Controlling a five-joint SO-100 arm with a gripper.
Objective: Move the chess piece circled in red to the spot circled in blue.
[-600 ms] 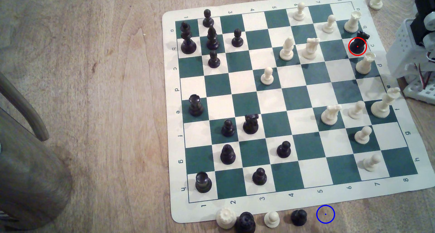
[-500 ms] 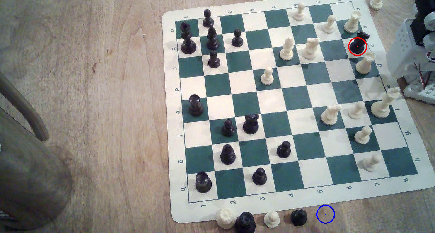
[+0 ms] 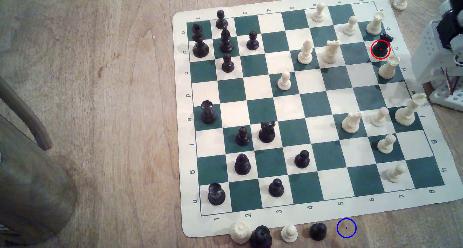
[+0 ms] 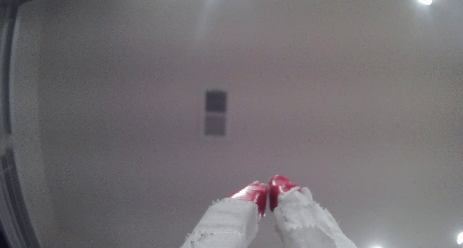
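The chess piece circled in red (image 3: 381, 47), a small black knight, stands near the far right edge of the green and white board (image 3: 313, 105) in the exterior view. The spot circled in blue (image 3: 346, 228) is bare wood just off the board's near edge. The arm's white and black body (image 3: 443, 42) sits at the exterior view's right edge, beside the board. In the wrist view my gripper (image 4: 268, 191) points up at a pale ceiling; its red fingertips (image 4: 253, 191) are pressed together with nothing between them.
White pieces crowd the knight: a rook (image 3: 375, 23) behind it and another (image 3: 388, 67) in front. Beside the blue ring a black pawn (image 3: 317, 231), a white pawn (image 3: 289, 233) and two more pieces line the board's near edge. A rounded metal container stands at the left.
The arm's upper black part at the exterior view's right edge has shifted slightly and blurred. No piece on the board has moved.
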